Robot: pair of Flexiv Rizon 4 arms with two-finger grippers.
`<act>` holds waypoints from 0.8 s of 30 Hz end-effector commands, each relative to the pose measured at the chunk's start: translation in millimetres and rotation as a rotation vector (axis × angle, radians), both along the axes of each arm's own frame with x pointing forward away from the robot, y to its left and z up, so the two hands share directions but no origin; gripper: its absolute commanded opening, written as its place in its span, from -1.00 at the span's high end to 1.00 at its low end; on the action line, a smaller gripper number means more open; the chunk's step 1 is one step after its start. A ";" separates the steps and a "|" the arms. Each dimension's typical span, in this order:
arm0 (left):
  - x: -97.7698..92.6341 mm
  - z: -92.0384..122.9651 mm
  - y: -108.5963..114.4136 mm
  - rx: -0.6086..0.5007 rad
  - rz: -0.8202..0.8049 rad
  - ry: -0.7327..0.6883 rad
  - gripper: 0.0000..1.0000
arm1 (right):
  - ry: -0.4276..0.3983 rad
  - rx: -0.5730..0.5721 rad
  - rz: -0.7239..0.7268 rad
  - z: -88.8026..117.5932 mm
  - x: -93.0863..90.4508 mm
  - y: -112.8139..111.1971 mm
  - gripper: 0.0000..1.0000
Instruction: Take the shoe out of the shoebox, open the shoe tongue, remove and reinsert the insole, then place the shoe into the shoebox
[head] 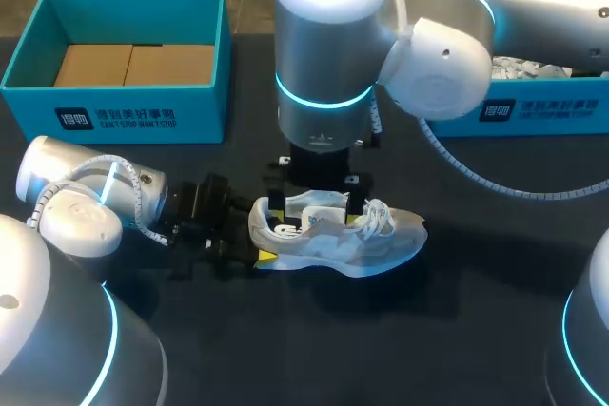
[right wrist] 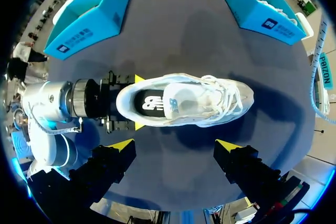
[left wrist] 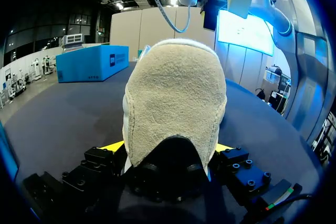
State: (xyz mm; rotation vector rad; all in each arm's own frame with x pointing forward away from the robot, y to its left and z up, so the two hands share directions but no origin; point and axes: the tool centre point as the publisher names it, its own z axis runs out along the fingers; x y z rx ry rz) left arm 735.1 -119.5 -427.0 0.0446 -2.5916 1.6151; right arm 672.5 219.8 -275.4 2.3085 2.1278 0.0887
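A white sneaker stands upright on the dark table, toe to the right. My left gripper lies low at its heel, one yellow-tipped finger on each side, shut on it. The left wrist view is mostly taken up by the beige heel, with the fingertips at its flanks. My right gripper hangs open above the sneaker, looking straight down, touching nothing. Seen from there, a dark insole shows in the opening behind the white tongue. In the head view that gripper's fingers show below the right wrist.
A teal shoebox with brown cardboard inside stands at the back left. A second teal box holding something white stands at the back right, partly under my right arm. A white cable loops down from that arm.
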 end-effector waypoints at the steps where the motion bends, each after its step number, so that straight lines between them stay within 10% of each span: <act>1: 3.1 -4.7 -2.6 0.003 0.000 0.000 1.00 | -0.007 -0.024 -0.092 -1.8 -4.6 9.9 -1.00; 24: 3.1 -4.7 -2.6 0.003 0.000 0.000 1.00 | -0.005 -0.029 -0.090 -1.7 -2.5 11.6 -1.00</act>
